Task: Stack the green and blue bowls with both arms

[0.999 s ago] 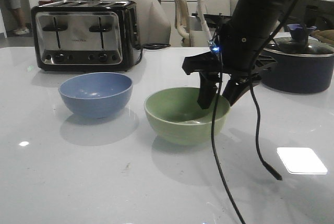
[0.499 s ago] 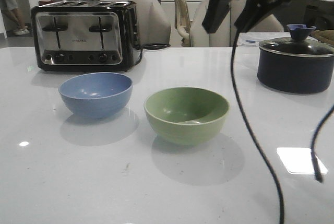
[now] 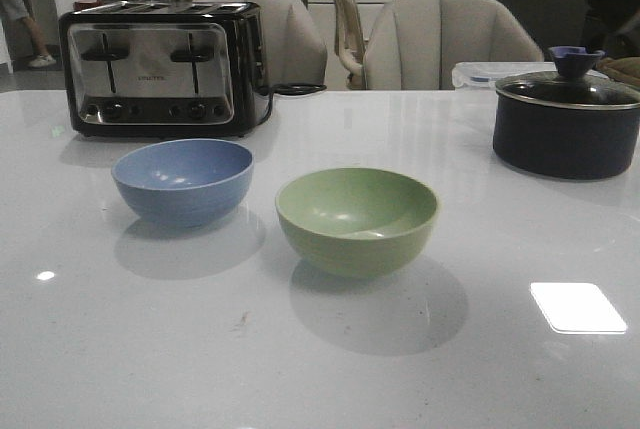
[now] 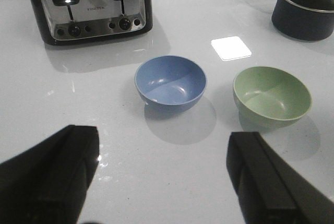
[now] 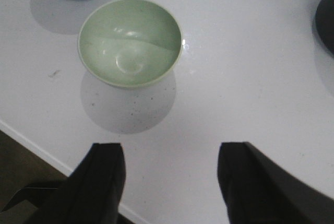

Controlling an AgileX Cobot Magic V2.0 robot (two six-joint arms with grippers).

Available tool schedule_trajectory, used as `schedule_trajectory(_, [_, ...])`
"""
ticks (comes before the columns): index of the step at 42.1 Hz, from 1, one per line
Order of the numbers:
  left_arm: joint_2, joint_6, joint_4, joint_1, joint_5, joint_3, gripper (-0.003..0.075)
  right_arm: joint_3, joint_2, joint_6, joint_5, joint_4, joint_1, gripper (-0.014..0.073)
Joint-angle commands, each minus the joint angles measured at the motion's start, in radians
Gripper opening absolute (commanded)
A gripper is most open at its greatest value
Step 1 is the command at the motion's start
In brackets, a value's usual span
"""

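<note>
The blue bowl [image 3: 183, 180] sits upright on the white table, left of centre. The green bowl [image 3: 357, 220] sits upright to its right, a small gap between them. Both are empty. Only a part of my right arm shows in the front view, at the top right edge. In the left wrist view my left gripper [image 4: 163, 153] is open and empty, high above the table, with the blue bowl [image 4: 170, 82] and green bowl [image 4: 272, 96] beyond it. In the right wrist view my right gripper [image 5: 171, 157] is open and empty, high above the table's near edge, with the green bowl [image 5: 129, 41] beyond it.
A black and silver toaster [image 3: 160, 67] stands at the back left behind the blue bowl. A dark navy lidded pot [image 3: 566, 123] stands at the back right. Chairs stand behind the table. The table's front edge [image 5: 36, 148] shows in the right wrist view.
My right arm was down at the green bowl's right rim, then rose up and moved right to the top right edge of the front view. The bowls have not moved.
</note>
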Motion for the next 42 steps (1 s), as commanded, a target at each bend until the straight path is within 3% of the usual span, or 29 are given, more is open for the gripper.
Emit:
schedule_trajectory(1, [0.011, 0.002, -0.01, -0.008, -0.074, -0.028, 0.0564, 0.032, -0.076, -0.01, -0.051, -0.006, 0.0, 0.0504])
schedule_trajectory(15, [0.126, 0.036, -0.002, -0.008, -0.089, -0.064, 0.0564, 0.086, -0.147, -0.01, -0.028, -0.006, 0.0, 0.0504])
schedule_trajectory(42, [0.991, 0.036, 0.027, -0.008, -0.066, -0.492, 0.0564, 0.086, -0.146, -0.01, -0.027, -0.006, 0.0, 0.0504])
